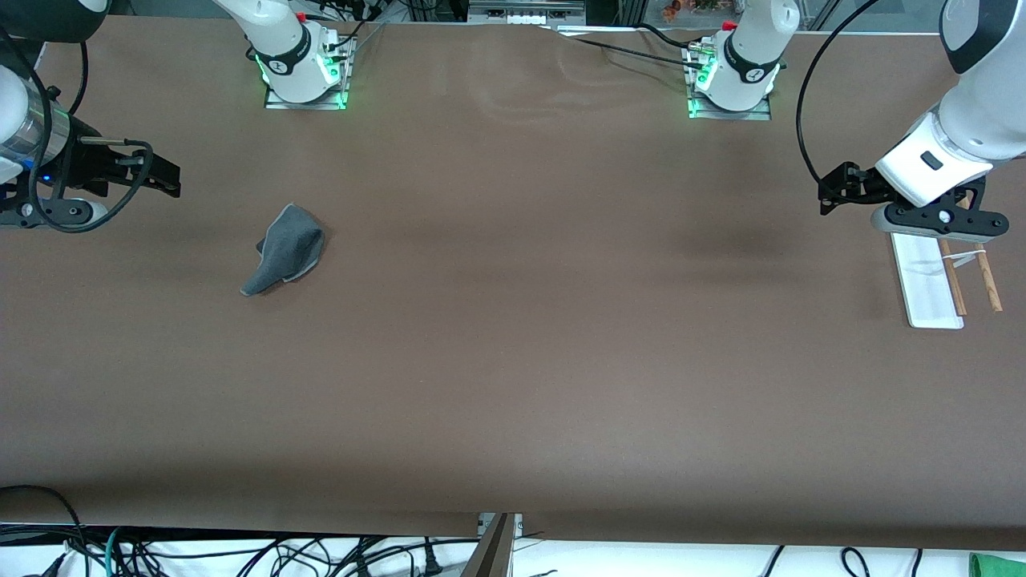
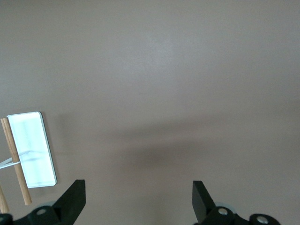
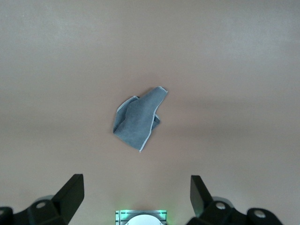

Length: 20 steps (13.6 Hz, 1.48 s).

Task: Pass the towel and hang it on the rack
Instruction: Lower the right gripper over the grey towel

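Note:
The towel (image 1: 284, 250), a crumpled dark grey cloth with a pale edge trim, lies on the table toward the right arm's end. It also shows in the right wrist view (image 3: 138, 117). My right gripper (image 1: 168, 180) (image 3: 136, 192) is open and empty, up over the table's right-arm end, apart from the towel. The rack (image 1: 930, 276) has a white base plate and two wooden rods (image 1: 987, 280) and lies at the left arm's end. It also shows in the left wrist view (image 2: 32, 149). My left gripper (image 1: 830, 196) (image 2: 138, 197) is open and empty, over the table beside the rack.
The brown table (image 1: 513, 361) spreads wide between the towel and the rack. The two arm bases (image 1: 303, 72) (image 1: 731, 80) with green lights stand along the table's edge farthest from the front camera. Cables hang from both arms.

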Available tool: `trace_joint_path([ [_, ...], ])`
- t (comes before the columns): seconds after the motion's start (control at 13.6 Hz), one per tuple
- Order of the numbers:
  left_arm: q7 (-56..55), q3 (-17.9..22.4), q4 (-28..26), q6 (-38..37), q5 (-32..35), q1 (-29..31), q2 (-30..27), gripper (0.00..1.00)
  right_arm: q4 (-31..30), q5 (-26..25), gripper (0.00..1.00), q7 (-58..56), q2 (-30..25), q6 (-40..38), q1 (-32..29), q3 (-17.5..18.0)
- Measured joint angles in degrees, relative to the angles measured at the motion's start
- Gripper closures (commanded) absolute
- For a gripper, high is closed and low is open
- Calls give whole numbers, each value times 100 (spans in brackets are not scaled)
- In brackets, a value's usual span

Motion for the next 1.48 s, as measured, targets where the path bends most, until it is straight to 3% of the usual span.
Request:
trace_joint_path([
  [1.11, 0, 6, 0, -17, 0, 13, 21, 0, -22, 17, 0, -26, 158, 29, -7, -5],
  [1.48, 0, 6, 0, -17, 0, 13, 27, 0, -626, -10, 0, -26, 418, 677, -18, -11],
])
